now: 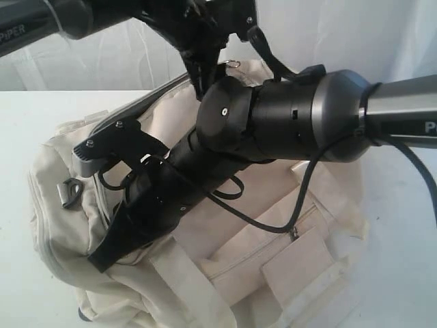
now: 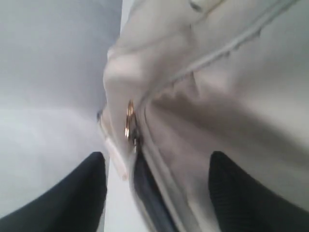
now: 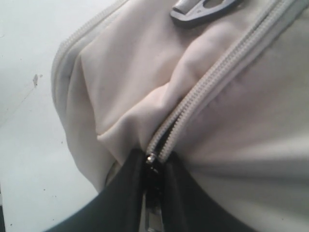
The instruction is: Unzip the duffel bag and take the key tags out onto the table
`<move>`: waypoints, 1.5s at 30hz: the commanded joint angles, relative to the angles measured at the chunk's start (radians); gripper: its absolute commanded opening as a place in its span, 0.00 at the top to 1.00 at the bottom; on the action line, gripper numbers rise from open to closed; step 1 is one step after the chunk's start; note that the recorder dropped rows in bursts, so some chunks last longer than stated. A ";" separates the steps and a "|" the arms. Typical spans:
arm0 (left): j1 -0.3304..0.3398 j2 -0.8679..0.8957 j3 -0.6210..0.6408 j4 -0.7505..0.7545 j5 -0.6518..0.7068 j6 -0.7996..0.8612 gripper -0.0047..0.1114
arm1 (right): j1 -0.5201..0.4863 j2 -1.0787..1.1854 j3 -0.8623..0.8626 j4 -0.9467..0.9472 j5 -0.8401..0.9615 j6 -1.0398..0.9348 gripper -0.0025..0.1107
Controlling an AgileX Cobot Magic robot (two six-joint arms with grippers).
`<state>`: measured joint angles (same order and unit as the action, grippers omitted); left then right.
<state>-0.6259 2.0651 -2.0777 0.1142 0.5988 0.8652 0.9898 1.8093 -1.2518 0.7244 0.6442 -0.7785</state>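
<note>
Locate the duffel bag [image 1: 273, 232] resting on the white table [image 1: 34, 116], with the zipped front pocket [image 1: 246, 239] turned toward the exterior camera. Note the right arm [image 1: 273, 116] reaching across the bag toward its left end in that view. Observe the right gripper [image 3: 153, 162] pressed together, pinching the zip pull [image 3: 151, 157] of the main zip [image 3: 217, 72], teeth parted ahead of the pull. See a grey strap ring [image 3: 203, 7] on the fabric farther along. Note the left gripper [image 2: 158, 154] spread wide, gripping nothing, facing a corner of the bag. Between its fingers [image 2: 72, 203], see a short parted stretch of zip exposing dark lining [image 2: 149, 198], just beside a small gold-coloured ring [image 2: 129, 121]
</note>
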 commanded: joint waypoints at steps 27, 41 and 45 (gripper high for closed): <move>0.432 -0.138 -0.005 -0.580 0.622 -0.105 0.96 | -0.038 -0.224 0.008 -0.395 0.079 0.288 0.51; 0.432 -0.052 -0.005 -0.613 0.559 -0.021 0.96 | -0.431 -0.234 -0.191 -0.467 -0.021 0.443 0.64; 0.434 -0.052 -0.005 -0.613 0.536 0.009 0.96 | -0.563 0.024 -0.504 -0.151 0.105 0.217 0.64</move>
<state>-0.1963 2.0208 -2.0790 -0.4781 1.1259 0.8511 0.4696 1.7447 -1.6455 0.4550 0.7154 -0.4775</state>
